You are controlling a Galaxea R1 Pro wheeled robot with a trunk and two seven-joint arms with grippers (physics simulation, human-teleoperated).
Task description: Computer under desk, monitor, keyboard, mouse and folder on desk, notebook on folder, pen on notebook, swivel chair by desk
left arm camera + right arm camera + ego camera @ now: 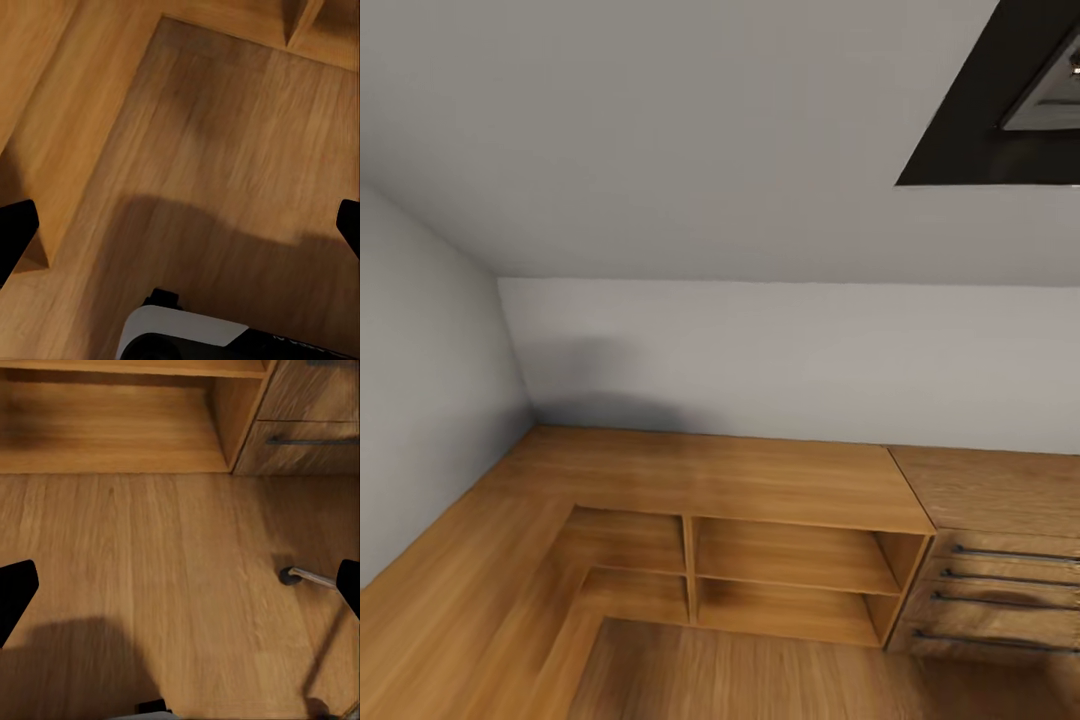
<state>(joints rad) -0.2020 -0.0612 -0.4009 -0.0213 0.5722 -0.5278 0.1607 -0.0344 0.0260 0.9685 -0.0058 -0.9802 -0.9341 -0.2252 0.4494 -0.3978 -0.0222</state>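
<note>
Both the left gripper (180, 225) and right gripper (180, 589) hang wide open and empty over bare floor beside the low open wooden shelf unit (760, 550), apparently in transit, a chrome castor leg (307, 577) of what may be the swivel chair nearby.

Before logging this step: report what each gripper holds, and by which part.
Nothing is held. The left gripper and right gripper both stand open over bare wooden floor, nothing between their fingers.

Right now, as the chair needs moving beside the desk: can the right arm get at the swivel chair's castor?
Probably yes: the castor sits on bare floor just ahead of the right gripper, jaws open, with nothing between.
</note>
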